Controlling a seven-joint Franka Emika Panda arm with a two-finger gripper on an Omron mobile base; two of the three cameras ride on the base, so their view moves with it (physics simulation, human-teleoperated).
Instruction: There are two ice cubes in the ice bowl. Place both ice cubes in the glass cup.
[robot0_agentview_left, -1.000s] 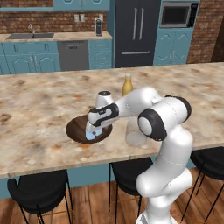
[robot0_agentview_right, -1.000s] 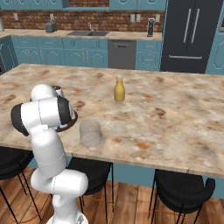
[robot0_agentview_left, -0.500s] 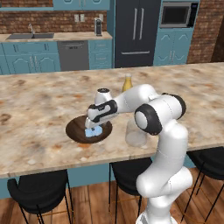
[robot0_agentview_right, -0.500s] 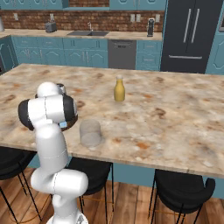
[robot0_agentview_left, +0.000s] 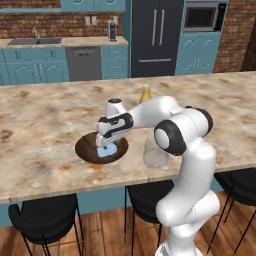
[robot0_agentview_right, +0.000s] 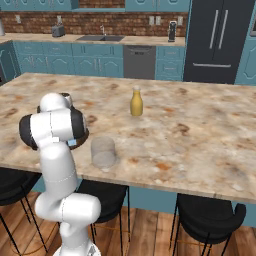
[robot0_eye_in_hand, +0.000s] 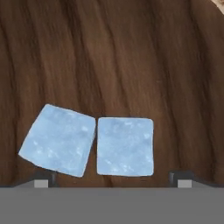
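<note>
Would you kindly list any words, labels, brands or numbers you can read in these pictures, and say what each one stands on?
None: no readable text anywhere.
The yellow bottle carries no visible label.
The microwave shows no legible brand or digits.
The ice bowl, ice cubes and glass cup are unmarked.

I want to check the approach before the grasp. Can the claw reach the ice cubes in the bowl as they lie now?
Probably yes. The open claw hangs right over the two ice cubes in the ice bowl, with nothing between. But the cubes lie side by side, almost touching, so a finger may not fit between them.
</note>
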